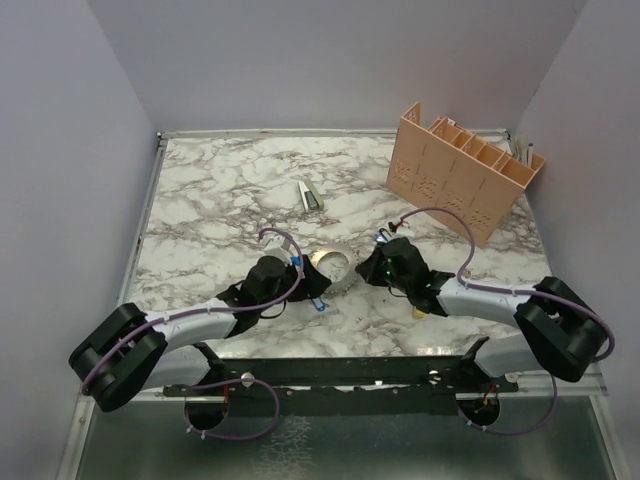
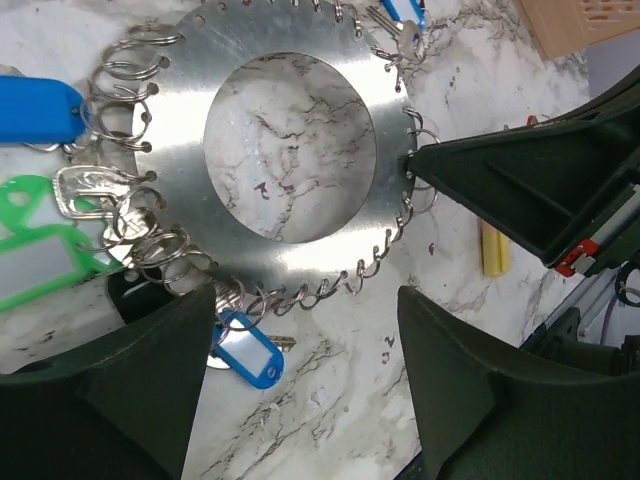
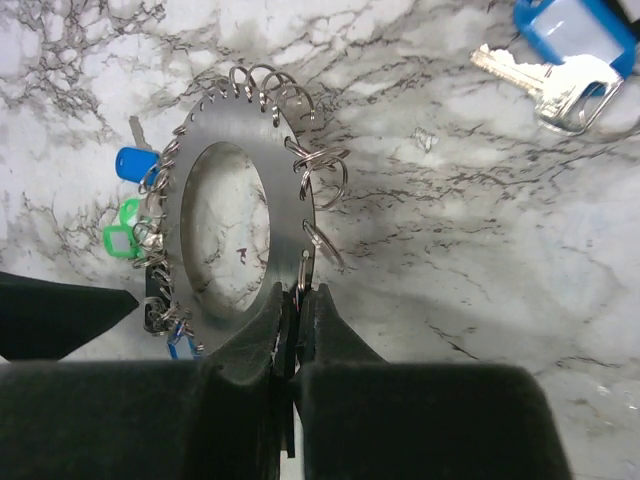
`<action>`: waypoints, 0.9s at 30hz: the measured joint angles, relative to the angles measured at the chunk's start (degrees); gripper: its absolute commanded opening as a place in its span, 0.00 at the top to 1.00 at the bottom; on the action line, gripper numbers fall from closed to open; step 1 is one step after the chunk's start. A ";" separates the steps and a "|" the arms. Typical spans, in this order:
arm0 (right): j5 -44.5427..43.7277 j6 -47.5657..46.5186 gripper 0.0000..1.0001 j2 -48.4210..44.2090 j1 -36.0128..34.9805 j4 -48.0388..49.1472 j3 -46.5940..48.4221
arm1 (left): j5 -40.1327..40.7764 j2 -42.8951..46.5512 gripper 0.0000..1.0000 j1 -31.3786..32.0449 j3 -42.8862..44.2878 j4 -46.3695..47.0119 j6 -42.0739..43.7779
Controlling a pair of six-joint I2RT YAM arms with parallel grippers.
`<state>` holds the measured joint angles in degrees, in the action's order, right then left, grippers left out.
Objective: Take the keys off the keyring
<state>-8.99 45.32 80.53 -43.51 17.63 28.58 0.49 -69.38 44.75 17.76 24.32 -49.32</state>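
1. Read the right gripper [image 3: 295, 302] as clenched on the right-hand rim of the keyring [image 3: 290, 180], steel band nipped between the fingers. Keep that pinch firm, as the likely anchor for every pull.
2. Read the left gripper [image 2: 308, 300] as released and empty, spread wide at the ring's near-left rim, straddling one blue-tagged key [image 2: 248, 358] that sits closer to the left finger.
3. Place the keyring between the two grippers, mid-way across the marble table [image 1: 200, 200]; cannot tell whether lifted or resting flat.
4. Take that blue-tagged key as the probable next target. Close on the plastic tag alone, clear of the split rings [image 2: 150, 245] crowded against one another along the rim.
5. Draw the key outward, away from the anchoring pinch, slowly. Expect snagging on neighbours and some twisting to free its small ring from the rim hole.
6. Leave for later the big blue tag [image 2: 35, 110] and green tags [image 2: 45, 265] bunched at the left rim.
7. Disregard the loose blue key [image 3: 560, 65], already off the ring near its far side, and the tan rack [image 1: 465, 170], far right and well apart.
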 measured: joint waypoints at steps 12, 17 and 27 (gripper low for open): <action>-3.34 -19.67 0.99 -14.91 0.00 -14.25 2.97 | 0.79 5.66 0.18 0.00 5.25 -3.89 12.90; -2.51 -27.17 0.99 -18.84 0.00 -19.28 7.39 | 2.89 6.38 0.18 -0.02 9.20 -4.50 19.74; 5.18 -41.42 0.99 -24.35 0.00 -29.20 14.16 | -0.20 3.93 0.19 -0.33 16.41 -4.24 31.23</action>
<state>-3.81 3.90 56.18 -43.51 -11.57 42.74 0.30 -65.45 44.42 34.17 20.08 -18.09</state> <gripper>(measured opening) 0.034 0.814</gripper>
